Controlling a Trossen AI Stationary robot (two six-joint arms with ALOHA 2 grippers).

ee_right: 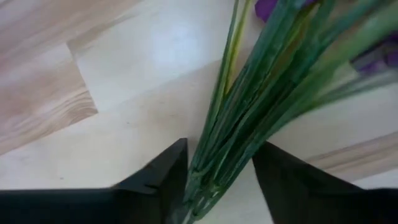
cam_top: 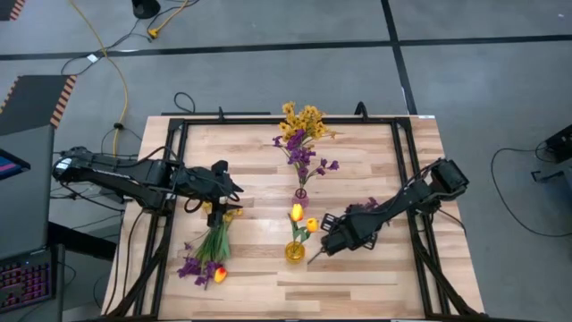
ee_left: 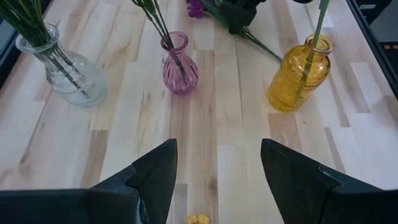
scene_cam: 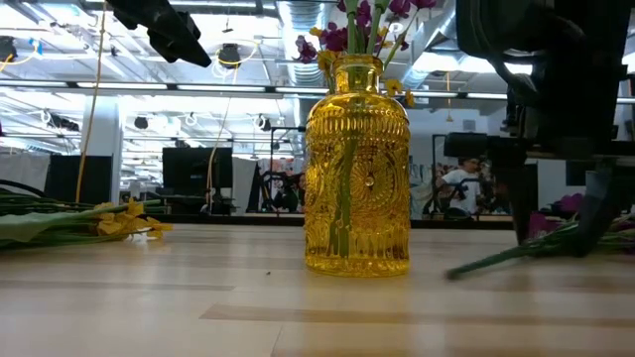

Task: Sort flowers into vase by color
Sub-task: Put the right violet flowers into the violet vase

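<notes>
Your purple flower (cam_top: pixel 368 205) lies flat on the surface (cam_top: pixel 357 268), right of the yellow vase (cam_top: pixel 295 250), its green stem (ee_right: pixel 249 130) running between the fingers of your right end effector (cam_top: pixel 323 246). In the right wrist view the stem bundle passes straight through the gap between the two dark fingers (ee_right: pixel 165 174), which stand narrow around it; you cannot tell from this whether they press on it. In the low view the stem (scene_cam: pixel 496 260) rests on the wood beside that vase (scene_cam: pixel 357 169), under the right arm.

The yellow vase already carries tulips (cam_top: pixel 300 215). Behind it the pink vase (ee_left: pixel 179 65) holds purple blooms (cam_top: pixel 308 159), and the clear vase (ee_left: pixel 65 68) holds the small yellow blooms (cam_top: pixel 304 118).

The remaining flowers (cam_top: pixel 207 255) lie in a pile near the surface's front left: green stems, purple blossoms and a tulip at the near end.

Your left end effector (cam_top: pixel 217 207) hangs above the top of that pile with its fingers (ee_left: pixel 155 177) spread wide and nothing between them; only bare wood and a bit of yellow bloom (ee_left: pixel 198 218) show below them.
</notes>
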